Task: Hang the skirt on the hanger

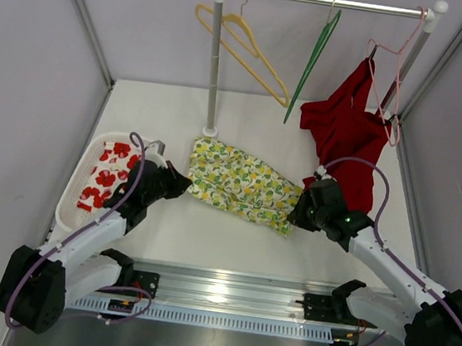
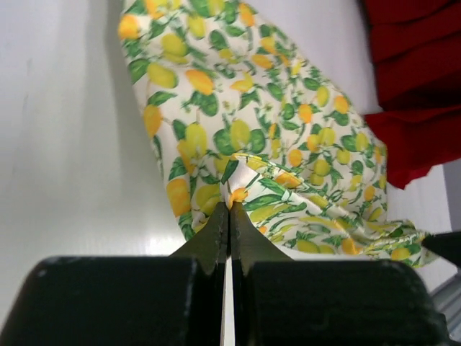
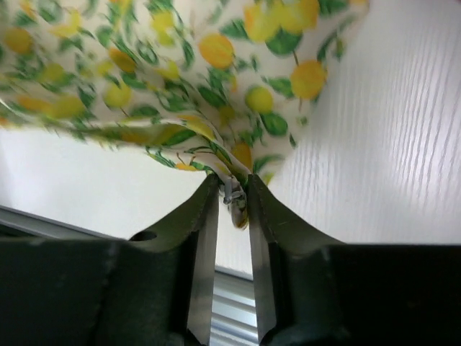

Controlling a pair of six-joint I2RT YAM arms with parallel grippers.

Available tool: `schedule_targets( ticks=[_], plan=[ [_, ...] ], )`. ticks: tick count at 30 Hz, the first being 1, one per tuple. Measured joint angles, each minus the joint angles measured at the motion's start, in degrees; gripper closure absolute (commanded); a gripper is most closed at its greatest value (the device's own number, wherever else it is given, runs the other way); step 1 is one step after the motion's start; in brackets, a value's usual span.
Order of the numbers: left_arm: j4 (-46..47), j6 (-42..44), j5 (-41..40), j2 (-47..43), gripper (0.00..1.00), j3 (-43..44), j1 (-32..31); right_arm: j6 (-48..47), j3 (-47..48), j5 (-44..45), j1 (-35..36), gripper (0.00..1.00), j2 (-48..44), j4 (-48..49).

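You have the lemon-printed white fabric skirt (image 1: pixel 238 184) mid-frame — black left gripper (image 1: pixel 181 183) clenching its left end, black right gripper (image 1: pixel 296 214) its right (both pinching cloth).

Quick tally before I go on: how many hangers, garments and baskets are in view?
Hangers: 3 (yellow hanger, green hanger, pink hanger)
Garments: 3 (lemon-print skirt, red garment, red-flower cloth)
Baskets: 1 (white basket)
Total: 7

Bright, even lighting; skirt (image 3: pixel 108 94) blurred in right wrist view.
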Motion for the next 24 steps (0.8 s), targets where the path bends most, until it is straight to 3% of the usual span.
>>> schedule_targets(
  ticks=[1,2,4,5,8,19,24],
  plan=[
    [-0.87,-0.55,-0.92,-0.57,0.95,-0.57,-0.04,0.92,-1.2,0.31,0.92,0.61,-0.07,0.0],
    [-1.62,-0.98,-1.75,-1.2,0.84,-1.31,-0.09,1.53,-2.19,0.76,1.66,0.57,-0.11,0.11],
    [-3.08,-1.84,-2.91,-3.13,0.72,-2.99,-0.26,2.51,-3.45,1.27,2.8,0.44,-0.26,0.2],
    [-4.26,-2.32,-3.45,-4.31,0.59,-3.74,-0.44,2.64,-3.76,1.33,3.23,0.41,-0.48,0.2],
    [-7.56,-3.04,-4.87,-7.87,0.44,-4.44,-0.81,3.52,-3.85,1.73,3.8,0.31,-1.99,0.22],
    [-17.92,-0.42,-8.11,-15.13,0.4,3.45,-0.96,3.08,8.07,9.2,3.96,0.27,-7.8,-6.82],
    [-19.56,1.07,-7.63,-14.51,0.4,6.03,-0.96,-0.79,24.24,14.45,2.95,0.33,-4.48,-11.47]
  ],
)
